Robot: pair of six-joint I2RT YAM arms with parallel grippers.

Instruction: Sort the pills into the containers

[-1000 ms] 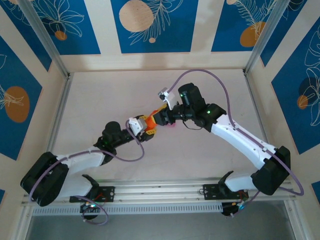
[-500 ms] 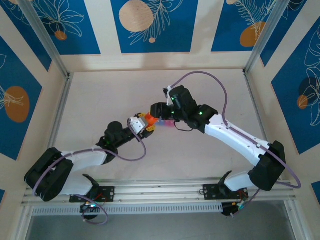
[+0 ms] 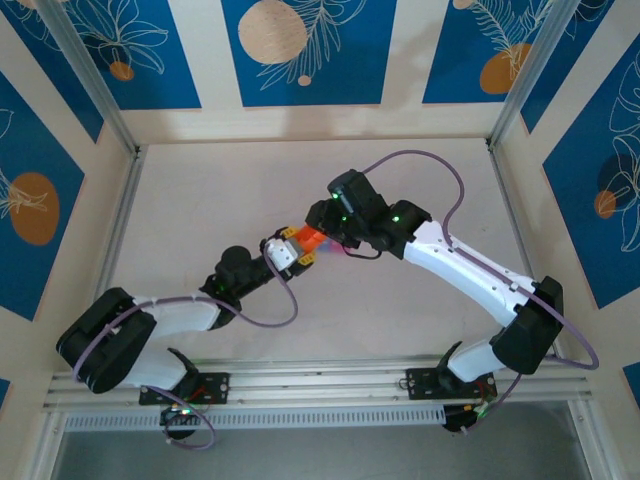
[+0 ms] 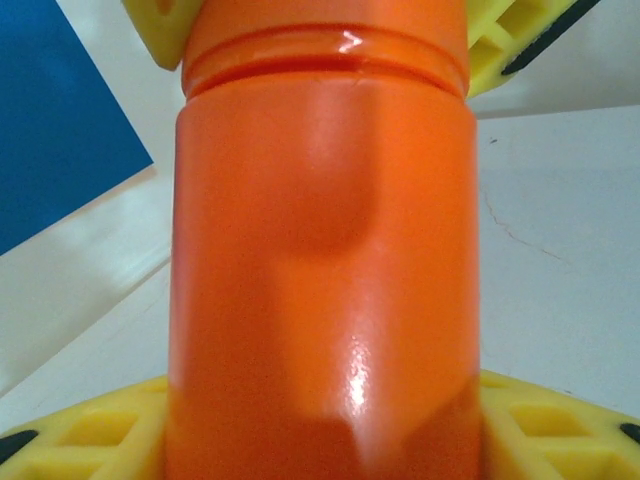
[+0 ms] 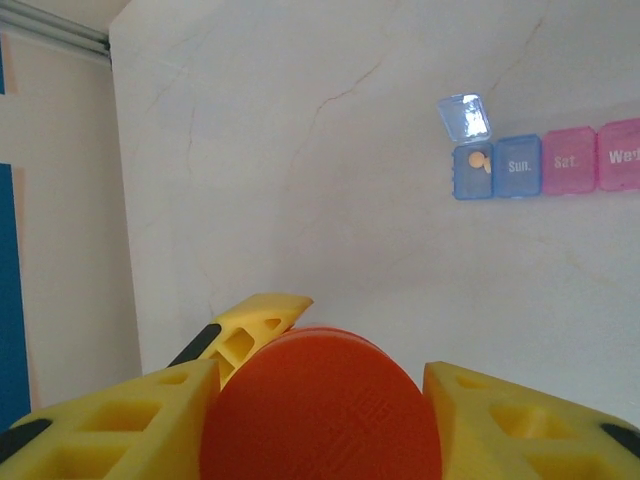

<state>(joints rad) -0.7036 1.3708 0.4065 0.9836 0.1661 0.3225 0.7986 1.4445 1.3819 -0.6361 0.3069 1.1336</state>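
An orange pill bottle (image 3: 308,238) is held over the middle of the table. My left gripper (image 4: 320,435) is shut on its body (image 4: 320,250), a yellow finger (image 4: 80,440) on each side. My right gripper (image 5: 320,400) meets it from the far end, its yellow fingers (image 5: 110,420) pressed against the two sides of the round orange cap (image 5: 320,410). The containers (image 5: 545,160) lie on the table beyond, a strip of blue and pink sections. The end blue section has its lid (image 5: 465,117) up and a pale pill (image 5: 480,160) inside.
A finger (image 5: 250,325) of the left gripper pokes out behind the cap. Both arms meet at the table's centre (image 3: 310,240). Metal frame posts (image 3: 95,80) and blue patterned walls stand round the pale tabletop (image 3: 220,190).
My right wrist has swung left and turned over the bottle's cap end. The left arm has kept the bottle about where it was. Both stay on the bottle.
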